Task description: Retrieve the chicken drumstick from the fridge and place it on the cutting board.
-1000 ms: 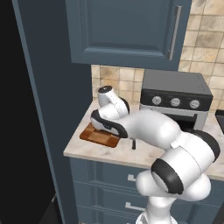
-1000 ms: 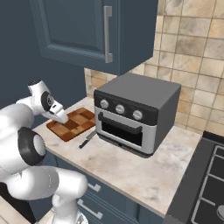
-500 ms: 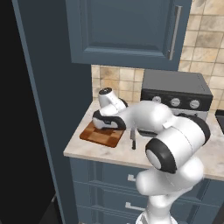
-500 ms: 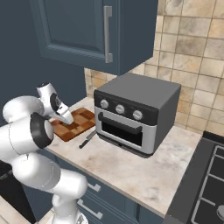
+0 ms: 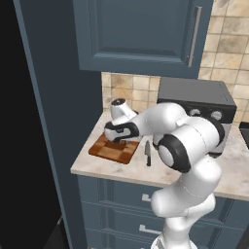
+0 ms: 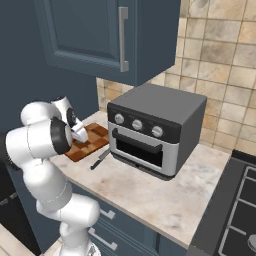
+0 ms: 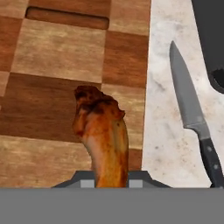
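The drumstick (image 7: 103, 142) is clamped in the gripper (image 7: 111, 175), jaws narrow on its lower end, meat end hung just over the cutting board (image 7: 61, 65). Knife (image 7: 192, 118) lies on the counter (image 7: 164, 109) beside the board, approx. parallel to its edge. Judged: placing step, nearly done. Hand should be lowered till meat touches wood, then jaws opened slowly, kept clear of the knife.

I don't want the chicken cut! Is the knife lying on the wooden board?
No, the knife lies on the counter beside the board, clear of its edge.
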Tool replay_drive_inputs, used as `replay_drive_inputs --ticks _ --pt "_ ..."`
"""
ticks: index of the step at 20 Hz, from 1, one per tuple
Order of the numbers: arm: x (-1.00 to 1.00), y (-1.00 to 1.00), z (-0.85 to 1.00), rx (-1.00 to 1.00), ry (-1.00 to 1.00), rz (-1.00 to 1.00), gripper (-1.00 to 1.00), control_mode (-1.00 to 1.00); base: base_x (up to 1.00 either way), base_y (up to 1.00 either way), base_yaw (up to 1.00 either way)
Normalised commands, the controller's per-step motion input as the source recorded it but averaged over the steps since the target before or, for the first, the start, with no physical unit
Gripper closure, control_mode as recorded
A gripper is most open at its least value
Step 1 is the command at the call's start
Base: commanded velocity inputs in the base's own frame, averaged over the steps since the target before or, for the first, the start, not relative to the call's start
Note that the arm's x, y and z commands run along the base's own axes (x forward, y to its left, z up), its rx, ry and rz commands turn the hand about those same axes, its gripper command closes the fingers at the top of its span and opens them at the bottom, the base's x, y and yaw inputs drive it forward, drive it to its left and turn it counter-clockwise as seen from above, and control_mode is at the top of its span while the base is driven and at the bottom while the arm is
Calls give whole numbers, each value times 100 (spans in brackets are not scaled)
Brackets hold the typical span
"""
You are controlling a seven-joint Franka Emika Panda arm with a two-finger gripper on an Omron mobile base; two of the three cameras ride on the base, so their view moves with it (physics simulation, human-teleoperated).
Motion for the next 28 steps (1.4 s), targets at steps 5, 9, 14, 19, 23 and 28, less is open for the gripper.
replay_drive_inputs --ticks 5,9,14,19,23,28 --pt "32 0 -33 0 0 0 100 -100 0 0 0" --pt "23 0 -45 0 0 0 100 -100 0 0 0" --pt "10 -4 -52 0 0 0 100 -100 0 0 0" --pt "2 0 -18 0 0 0 100 -100 0 0 0" --pt "0 0 0 0 0 0 -100 -100 0 0 0" --pt "0 0 0 0 0 0 -100 -100 0 0 0"
